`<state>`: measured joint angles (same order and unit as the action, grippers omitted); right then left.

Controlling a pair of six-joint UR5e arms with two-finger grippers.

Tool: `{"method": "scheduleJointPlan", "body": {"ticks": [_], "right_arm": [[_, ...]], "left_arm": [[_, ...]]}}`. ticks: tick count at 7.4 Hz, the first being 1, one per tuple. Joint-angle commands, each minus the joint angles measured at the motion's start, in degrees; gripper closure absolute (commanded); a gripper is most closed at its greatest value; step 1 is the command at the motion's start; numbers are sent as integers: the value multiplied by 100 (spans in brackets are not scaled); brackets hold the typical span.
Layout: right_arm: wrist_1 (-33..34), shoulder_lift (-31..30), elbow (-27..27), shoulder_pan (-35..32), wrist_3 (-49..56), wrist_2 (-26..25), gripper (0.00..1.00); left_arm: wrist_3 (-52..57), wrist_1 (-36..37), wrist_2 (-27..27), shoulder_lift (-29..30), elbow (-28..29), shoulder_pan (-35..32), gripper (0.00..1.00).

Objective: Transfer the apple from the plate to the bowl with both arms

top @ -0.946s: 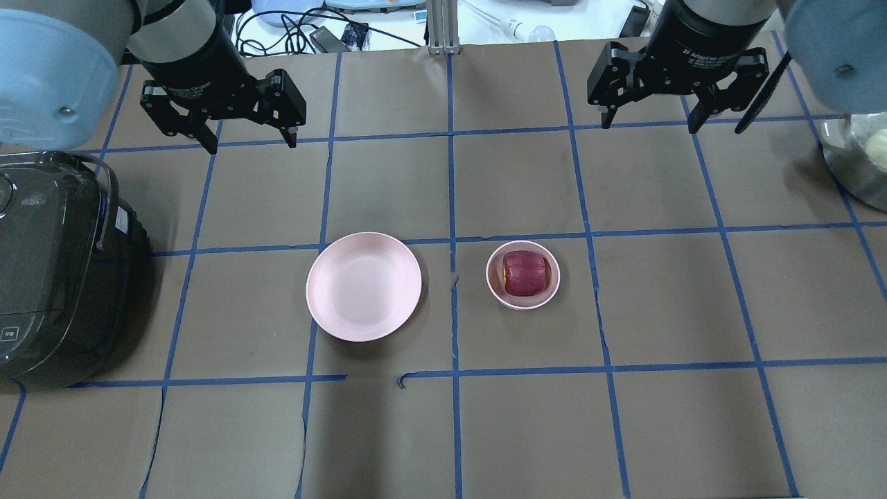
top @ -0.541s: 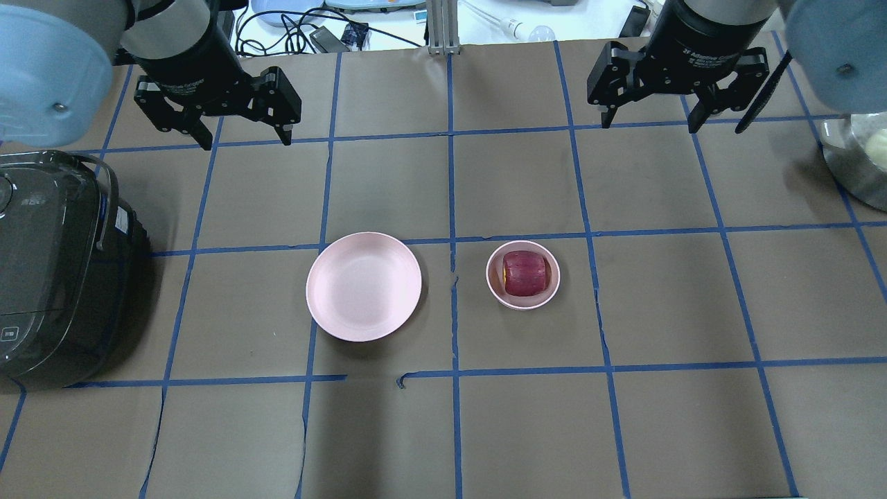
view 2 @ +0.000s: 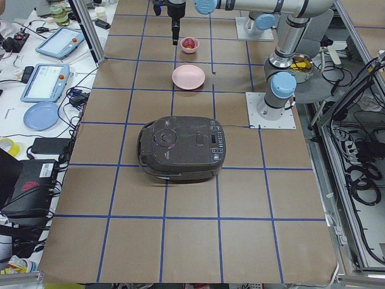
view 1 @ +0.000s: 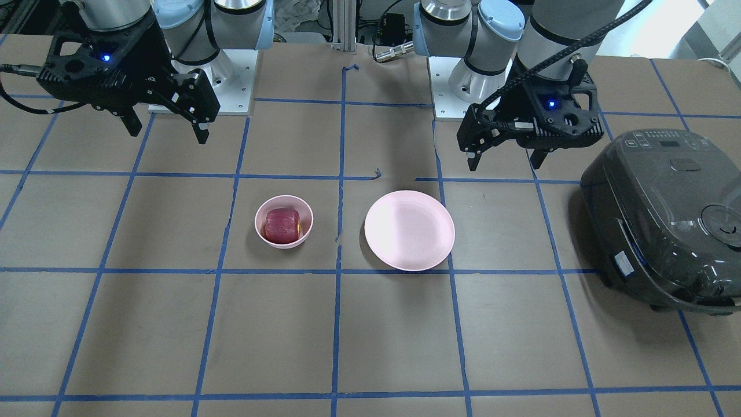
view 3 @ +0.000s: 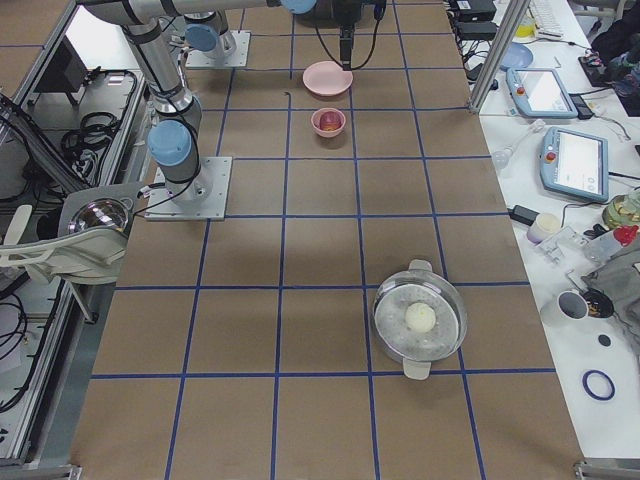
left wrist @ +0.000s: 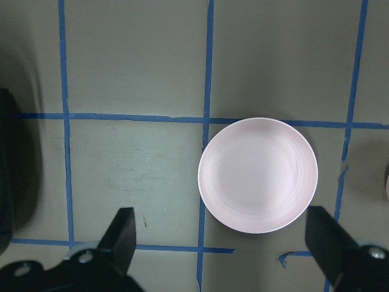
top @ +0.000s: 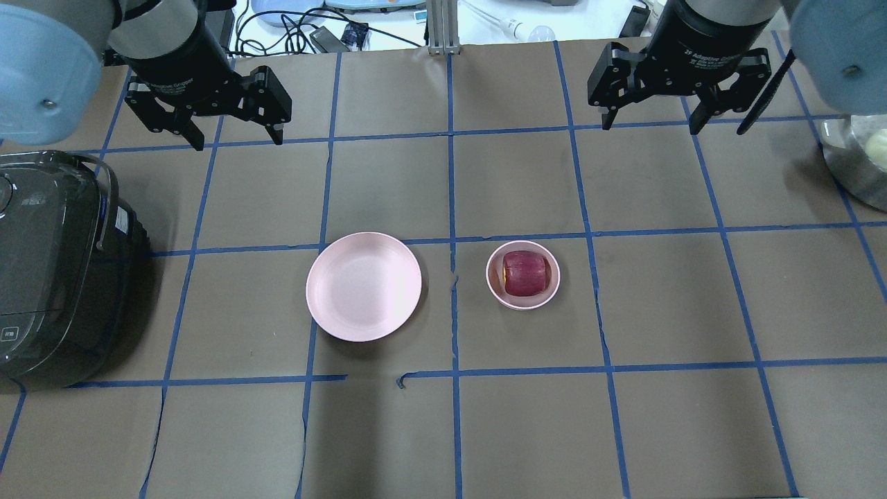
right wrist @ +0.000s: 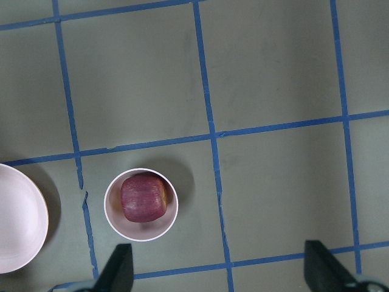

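Observation:
The dark red apple (top: 526, 273) lies inside the small deep pink bowl (top: 496, 291), right of the table's middle; it also shows in the front view (view 1: 282, 225) and the right wrist view (right wrist: 143, 198). The wide pink plate (top: 364, 286) sits bare to the bowl's left, and shows in the left wrist view (left wrist: 258, 175). My left gripper (top: 234, 138) is open and empty, high above the far left of the table. My right gripper (top: 650, 123) is open and empty, high above the far right.
A dark rice cooker (top: 48, 270) stands at the left edge. A metal pot (top: 856, 163) with a pale round item stands at the right edge. Cables and devices lie beyond the table's far edge.
My left gripper has drifted back and to the left, still open. The right gripper, apple, bowl and plate have not moved.

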<state>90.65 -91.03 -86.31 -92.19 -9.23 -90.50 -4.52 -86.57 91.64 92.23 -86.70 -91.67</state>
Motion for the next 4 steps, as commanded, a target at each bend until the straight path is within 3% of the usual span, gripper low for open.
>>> {"method": "scheduleJointPlan", "body": {"ticks": [1, 4], "right_arm": [[-4, -3, 0, 8, 0, -2, 0], [-13, -3, 0, 0, 0, -2, 0]], "left_arm": [[4, 0, -6, -3, -31, -17, 0], [-23, 0, -6, 6, -32, -35, 0]]}}
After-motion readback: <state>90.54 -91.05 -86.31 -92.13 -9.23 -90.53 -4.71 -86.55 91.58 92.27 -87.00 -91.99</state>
